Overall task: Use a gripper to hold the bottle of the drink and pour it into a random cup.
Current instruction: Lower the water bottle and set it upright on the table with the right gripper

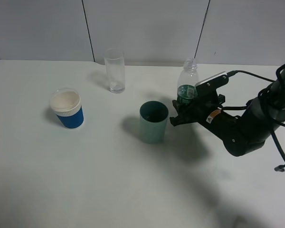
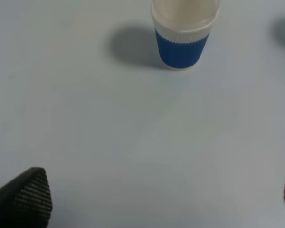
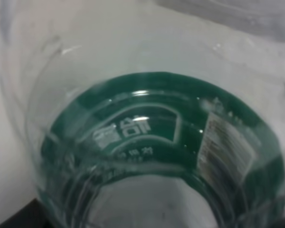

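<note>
The bottle of the drink (image 1: 188, 80) is clear with a dark green label and no cap. It stands upright just right of the teal-green cup (image 1: 153, 122). My right gripper (image 1: 185, 108) is shut on the bottle's lower part, and its jaws hide the bottle's base. In the right wrist view the bottle (image 3: 156, 128) fills the picture at very close range. My left gripper (image 2: 159, 204) is open and empty above bare table; only its fingertips (image 2: 28, 197) show. It is out of the exterior view.
A blue ribbed paper cup (image 1: 66, 108) with a white rim stands at the left and also shows in the left wrist view (image 2: 183, 40). A tall clear glass (image 1: 115, 70) stands at the back centre. The white table (image 1: 109, 180) ends at a wall behind.
</note>
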{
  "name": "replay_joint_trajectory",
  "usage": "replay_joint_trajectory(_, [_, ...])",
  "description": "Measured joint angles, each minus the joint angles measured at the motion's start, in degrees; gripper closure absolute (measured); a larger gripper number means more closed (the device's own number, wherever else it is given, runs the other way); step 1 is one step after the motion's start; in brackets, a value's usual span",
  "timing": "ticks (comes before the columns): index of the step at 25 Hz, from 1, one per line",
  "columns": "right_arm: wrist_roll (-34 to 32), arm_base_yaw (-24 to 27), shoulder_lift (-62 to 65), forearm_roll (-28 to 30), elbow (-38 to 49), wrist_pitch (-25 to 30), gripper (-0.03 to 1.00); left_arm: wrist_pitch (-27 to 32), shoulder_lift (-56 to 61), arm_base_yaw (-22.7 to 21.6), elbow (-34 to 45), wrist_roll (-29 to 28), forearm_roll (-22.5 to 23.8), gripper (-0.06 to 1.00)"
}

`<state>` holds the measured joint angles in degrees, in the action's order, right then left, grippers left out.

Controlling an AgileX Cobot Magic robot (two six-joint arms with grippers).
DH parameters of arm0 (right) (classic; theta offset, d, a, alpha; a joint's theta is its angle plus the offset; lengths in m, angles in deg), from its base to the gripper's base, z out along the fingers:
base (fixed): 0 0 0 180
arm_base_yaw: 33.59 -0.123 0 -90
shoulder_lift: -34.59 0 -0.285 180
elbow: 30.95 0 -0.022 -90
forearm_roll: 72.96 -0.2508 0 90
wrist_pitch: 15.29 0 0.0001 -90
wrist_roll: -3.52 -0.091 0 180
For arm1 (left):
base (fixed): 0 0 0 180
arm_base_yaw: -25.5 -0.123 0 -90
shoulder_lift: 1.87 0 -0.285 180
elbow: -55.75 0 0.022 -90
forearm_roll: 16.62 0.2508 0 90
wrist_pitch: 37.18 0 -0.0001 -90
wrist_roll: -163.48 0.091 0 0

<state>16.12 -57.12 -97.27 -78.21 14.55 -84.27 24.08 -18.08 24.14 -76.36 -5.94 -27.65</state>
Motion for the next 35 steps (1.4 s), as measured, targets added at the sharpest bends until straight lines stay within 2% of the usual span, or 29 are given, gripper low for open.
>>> replay_joint_trajectory(27, [1.5, 0.0, 0.0, 1.1, -3.2, 0.0, 0.43, 0.0, 0.0, 0.0, 0.0, 0.0, 0.0, -0.05])
replay_joint_trajectory(35, [1.5, 0.3, -3.5, 2.2, -4.7, -0.1, 0.43, 0.0, 0.0, 0.0, 0.0, 0.0, 0.0, -0.05])
